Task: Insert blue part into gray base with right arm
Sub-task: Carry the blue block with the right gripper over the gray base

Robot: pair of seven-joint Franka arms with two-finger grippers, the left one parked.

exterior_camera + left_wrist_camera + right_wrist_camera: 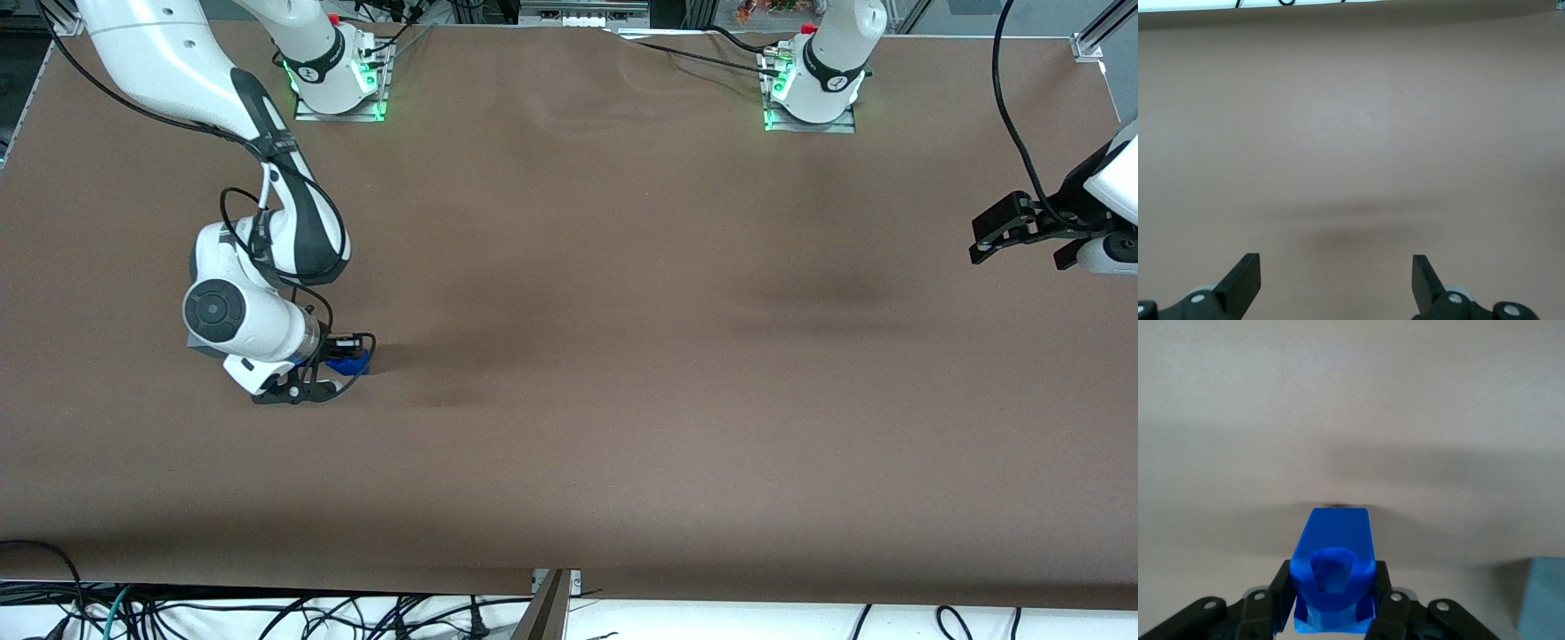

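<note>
1. Brown table (622, 356) lies bare around the work spot; blue block (348, 363) sits toward the working arm's end, well in from the table's edges.
2. Right arm (258, 258) bends low over the table; gripper (1335, 603) is clamped on the blue block (1335, 577), fingers (1281, 597) pressing both sides.
3. Gray cube (1545, 600) sits near the gripper, only its edge visible.
</note>
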